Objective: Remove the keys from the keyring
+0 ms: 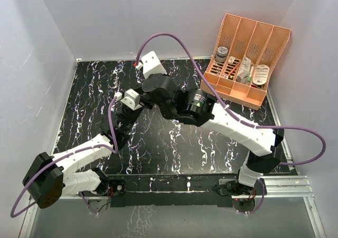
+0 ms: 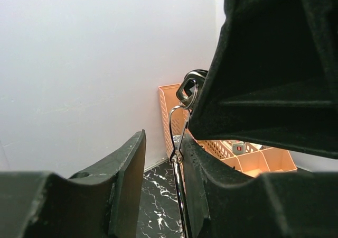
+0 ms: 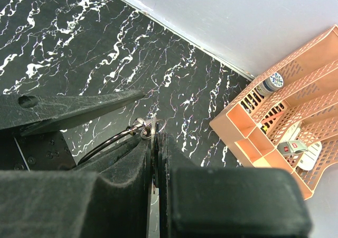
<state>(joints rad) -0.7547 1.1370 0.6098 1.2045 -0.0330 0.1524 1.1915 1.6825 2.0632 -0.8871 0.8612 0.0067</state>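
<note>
My two grippers meet above the middle of the table in the top view, left gripper (image 1: 133,101) and right gripper (image 1: 144,92); the keys and ring are hidden there. In the right wrist view my right gripper (image 3: 158,137) is shut on thin flat keys (image 3: 157,143), edge-on between its pads. The silvery keyring (image 3: 113,139) hangs from them toward the left, between the left gripper's two fingers (image 3: 79,108). In the left wrist view the left gripper (image 2: 163,138) stands open. The keyring (image 2: 179,195) runs edge-on along its right finger (image 2: 206,185). A dark key head (image 2: 187,90) shows beside the right gripper's body.
An orange divided organizer tray (image 1: 248,92) stands at the back right, also in the left wrist view (image 2: 168,116) and the right wrist view (image 3: 237,137). It holds a grey-lidded jar (image 1: 222,52) and small items. White walls surround the black marbled table (image 1: 174,143).
</note>
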